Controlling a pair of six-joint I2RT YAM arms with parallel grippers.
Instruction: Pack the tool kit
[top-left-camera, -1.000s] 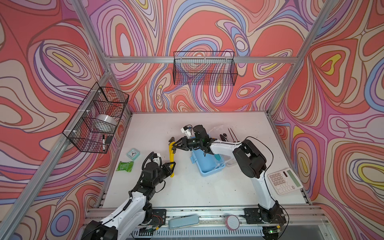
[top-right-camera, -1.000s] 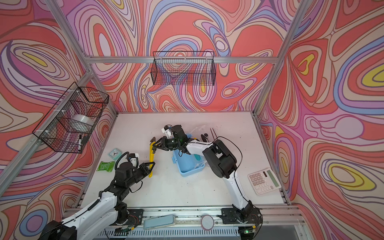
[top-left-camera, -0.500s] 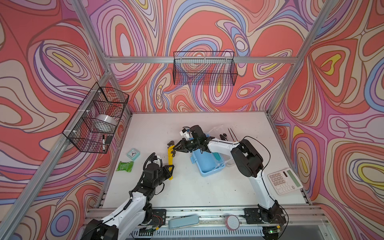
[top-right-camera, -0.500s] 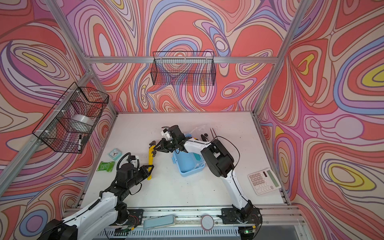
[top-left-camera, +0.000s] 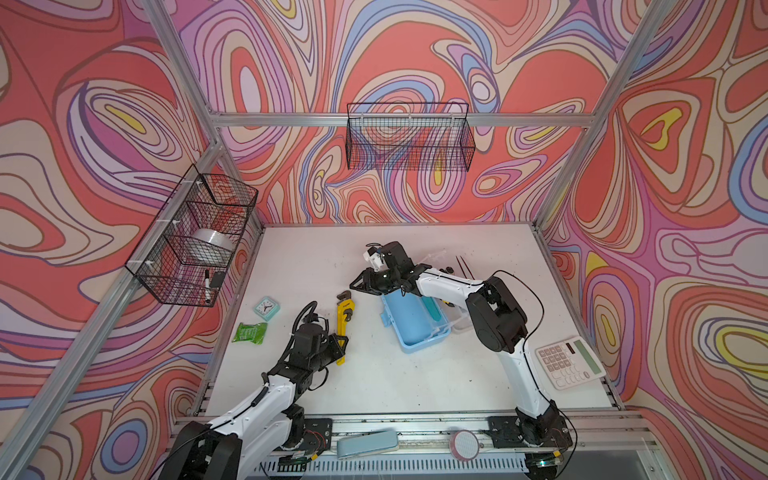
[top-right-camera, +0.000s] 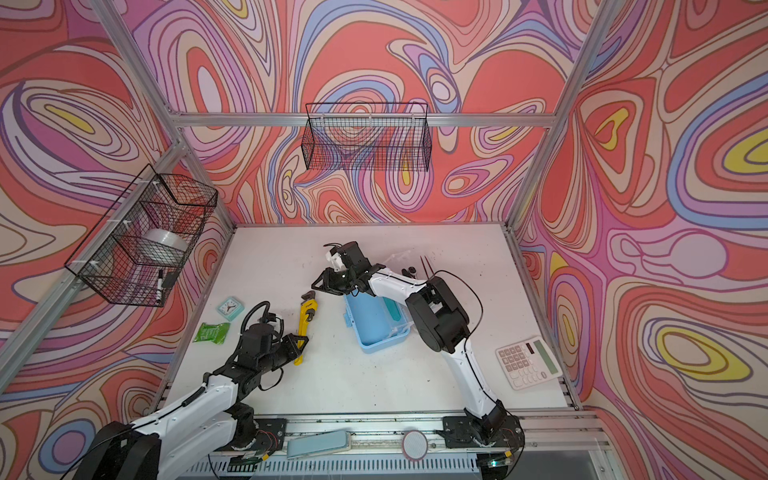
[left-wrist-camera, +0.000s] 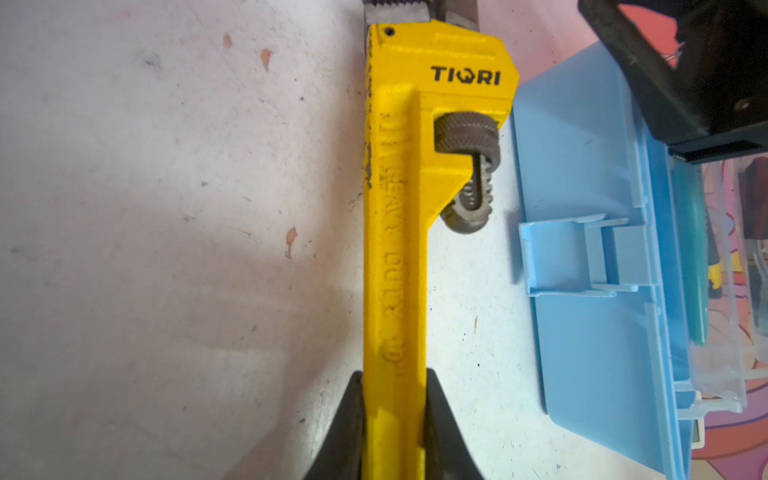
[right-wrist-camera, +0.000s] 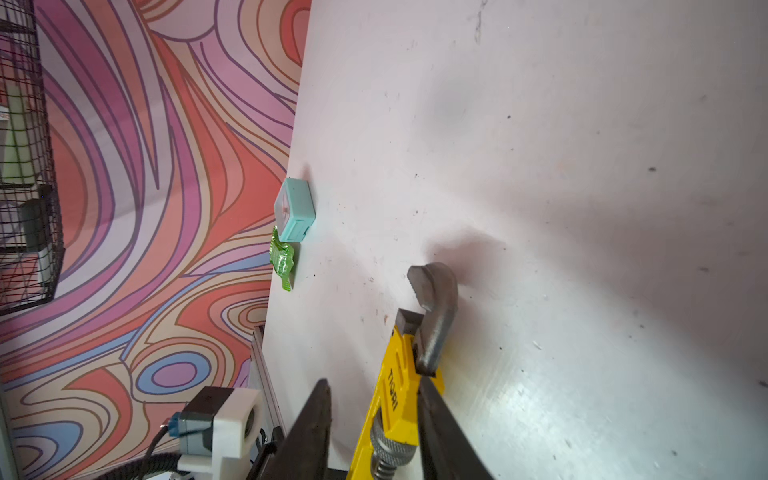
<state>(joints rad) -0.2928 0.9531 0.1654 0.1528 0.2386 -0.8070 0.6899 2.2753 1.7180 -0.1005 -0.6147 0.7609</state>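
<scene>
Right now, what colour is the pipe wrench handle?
Bright yellow, with black lettering; the pipe wrench shows best in the left wrist view.

Swirl-patterned walls in red, pink, lilac, blue enclose a white table, scuffed and speckled. Aluminium frame rail carries two black wire baskets. Even, diffuse light.

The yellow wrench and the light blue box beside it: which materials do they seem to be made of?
The yellow pipe wrench looks like cast metal under slightly rough yellow paint, with raised letters along its handle; its hooked grey jaw and knurled nut look like bare dull steel. The light blue rectangular box seems moulded plastic, smooth and semi-matt, with a moulded latch.
</scene>
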